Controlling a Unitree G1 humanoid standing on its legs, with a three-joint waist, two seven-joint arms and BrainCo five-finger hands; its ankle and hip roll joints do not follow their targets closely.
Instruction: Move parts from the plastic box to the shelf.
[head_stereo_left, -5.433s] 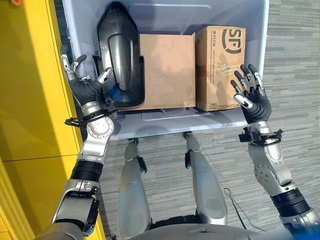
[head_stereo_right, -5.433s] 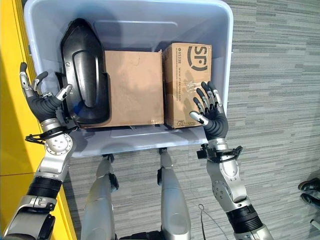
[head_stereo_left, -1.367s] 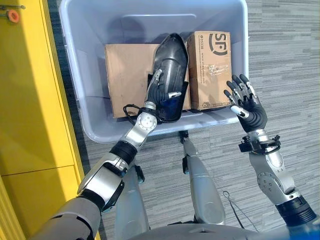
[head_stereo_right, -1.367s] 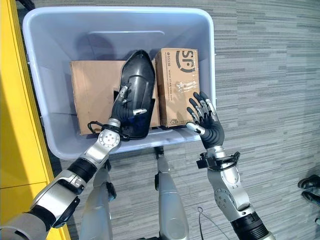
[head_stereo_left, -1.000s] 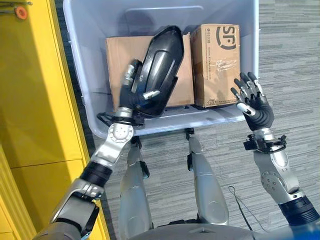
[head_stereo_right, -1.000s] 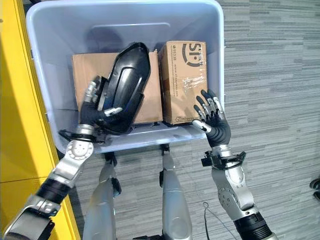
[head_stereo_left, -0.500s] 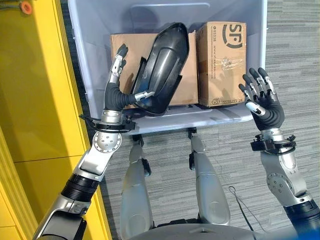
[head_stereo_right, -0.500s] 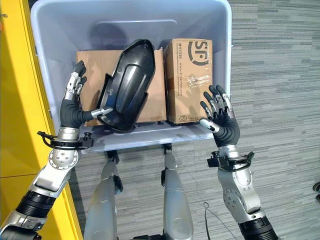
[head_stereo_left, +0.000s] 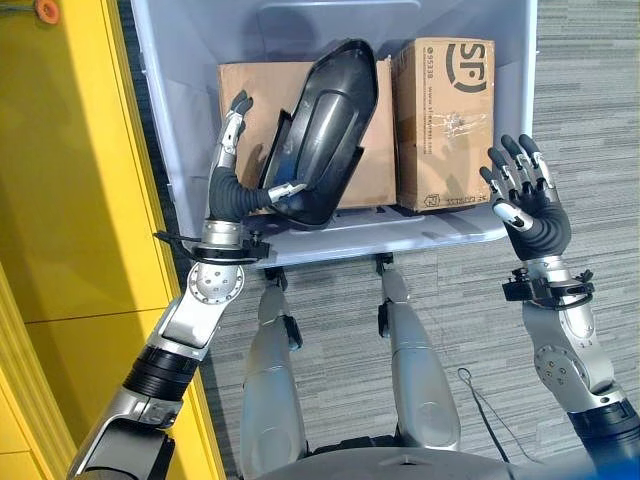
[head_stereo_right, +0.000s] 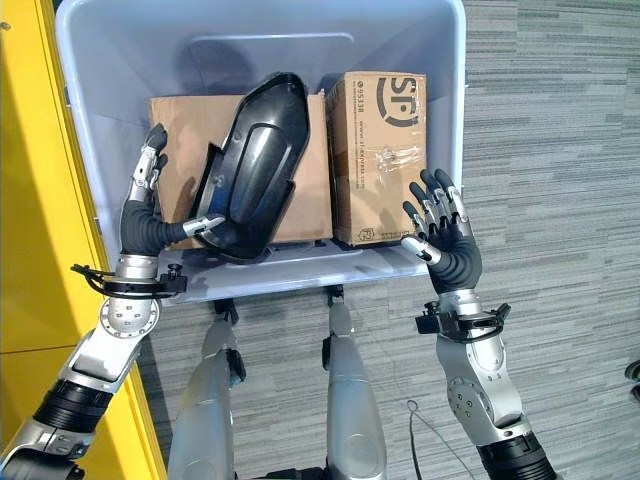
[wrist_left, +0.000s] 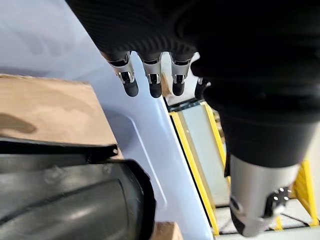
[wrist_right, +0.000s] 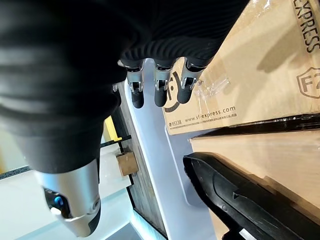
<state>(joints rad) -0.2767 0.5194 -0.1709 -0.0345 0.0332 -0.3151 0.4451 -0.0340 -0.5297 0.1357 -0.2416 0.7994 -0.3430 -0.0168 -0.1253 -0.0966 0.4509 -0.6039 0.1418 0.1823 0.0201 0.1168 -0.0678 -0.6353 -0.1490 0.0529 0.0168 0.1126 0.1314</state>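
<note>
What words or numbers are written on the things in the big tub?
Smaller cardboard box, top: a big dark round logo with letters.
Same box, along its edge: a short row of digits, too small to read surely.
Same box, side: a line of small print under the tape.
Bigger cardboard box: none.
Black plastic part: none.

You see a black glossy part (head_stereo_left: 320, 130) leaning tilted on the cardboard boxes (head_stereo_left: 445, 120) inside the pale plastic box (head_stereo_left: 180, 150).

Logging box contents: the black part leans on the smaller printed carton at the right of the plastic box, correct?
Not quite. In the left eye view the black part leans on the larger plain carton; the printed carton stands beside it in the plastic box.
</note>
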